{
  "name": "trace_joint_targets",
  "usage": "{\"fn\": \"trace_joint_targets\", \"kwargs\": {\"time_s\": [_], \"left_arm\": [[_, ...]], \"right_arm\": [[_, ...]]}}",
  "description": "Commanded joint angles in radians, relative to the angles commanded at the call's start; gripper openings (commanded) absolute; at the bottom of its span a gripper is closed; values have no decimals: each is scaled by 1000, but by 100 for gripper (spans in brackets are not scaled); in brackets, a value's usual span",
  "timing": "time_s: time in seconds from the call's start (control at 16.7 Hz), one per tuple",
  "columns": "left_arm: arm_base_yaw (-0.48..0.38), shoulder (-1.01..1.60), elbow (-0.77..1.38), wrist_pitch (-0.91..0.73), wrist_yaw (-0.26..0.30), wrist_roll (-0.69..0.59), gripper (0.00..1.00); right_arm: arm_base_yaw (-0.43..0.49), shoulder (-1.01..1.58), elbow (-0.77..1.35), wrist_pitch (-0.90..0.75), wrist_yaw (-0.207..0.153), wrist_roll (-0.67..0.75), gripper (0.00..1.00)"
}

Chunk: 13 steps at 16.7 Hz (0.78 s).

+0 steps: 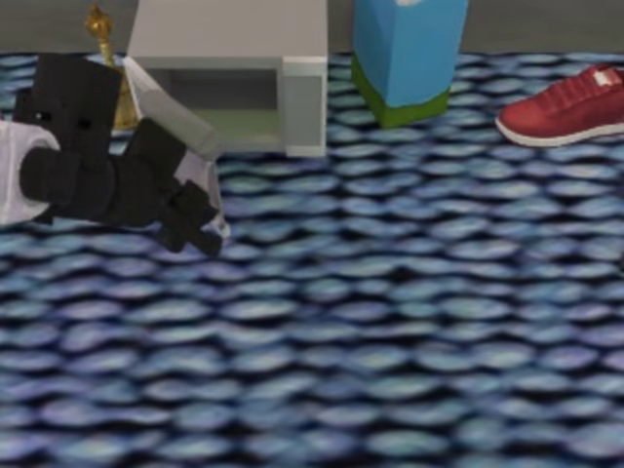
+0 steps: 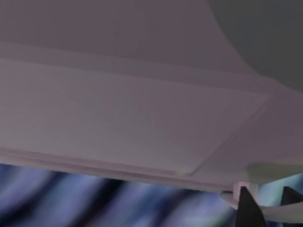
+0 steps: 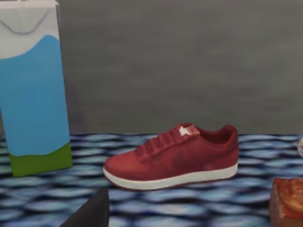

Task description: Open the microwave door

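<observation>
Our left gripper [image 1: 195, 222] sits at the free edge of the microwave door [image 1: 175, 119]; we cannot tell its finger state. The door stands swung open from the microwave [image 1: 234, 68], at the table's far left.

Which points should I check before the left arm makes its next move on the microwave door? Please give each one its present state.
1. microwave door swung away from the microwave: ok, partly open, interior visible.
2. left gripper at the door's free edge: ok.
3. Jaws closed on the door: cannot tell.
4. Trophy behind the door clear of its swing: cannot tell.
5. Carton and red shoe away from the door: ok.
6. Right arm out of the way: ok, absent from the top view.
</observation>
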<state>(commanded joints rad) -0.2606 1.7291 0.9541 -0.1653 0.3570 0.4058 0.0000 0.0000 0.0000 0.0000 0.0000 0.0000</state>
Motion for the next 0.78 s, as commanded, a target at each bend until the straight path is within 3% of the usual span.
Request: {"fn": "trace_joint_targets", "kwargs": {"time_s": [0.78], "left_arm": [[55, -5, 3, -57, 81, 126, 0]], "right_arm": [[0, 0, 0, 0, 0, 0, 100]]}}
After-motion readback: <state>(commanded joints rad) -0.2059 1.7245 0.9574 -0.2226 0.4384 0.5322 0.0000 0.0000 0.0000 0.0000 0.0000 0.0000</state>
